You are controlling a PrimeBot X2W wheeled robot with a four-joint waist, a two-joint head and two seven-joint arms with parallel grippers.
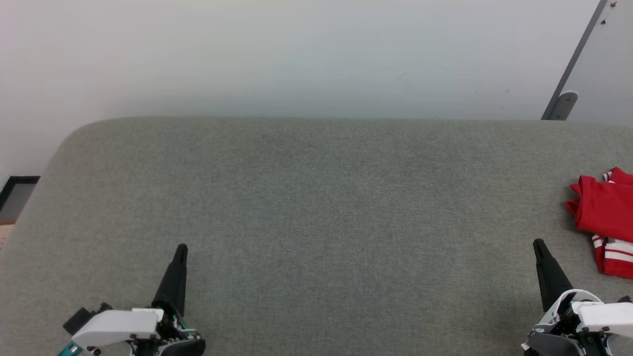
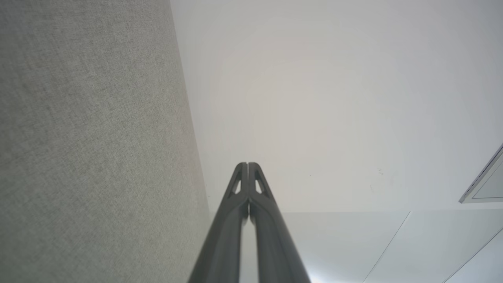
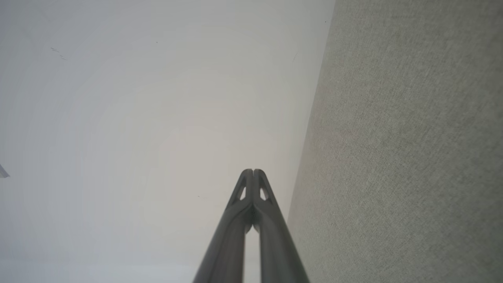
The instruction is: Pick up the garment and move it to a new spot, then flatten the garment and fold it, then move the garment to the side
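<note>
Support: grey fabric-covered surface [image 1: 316,207], rounded corner upper left. At right frame edge: red garment [image 1: 603,212], bunched, white-striped trim.

The garment [image 1: 604,211] lies, apparently folded, right of the right claw [image 1: 538,244].

The work surface [image 1: 316,198] spread across the head view, its far edge meeting the wall [image 1: 296,59] behind it. The garment [image 1: 606,212] lay on the surface at its far right, cut off by the picture's edge. The left gripper [image 1: 181,248] stood over the near left of the surface and the right gripper [image 1: 537,243] over the near right, well apart. The garment lay beyond and to the right of the right gripper, near it but not touching. A slanted panel [image 1: 593,64] stood behind the surface at the far right. Past the surface's left edge sat what may have been a frame [image 1: 17,190].
</note>
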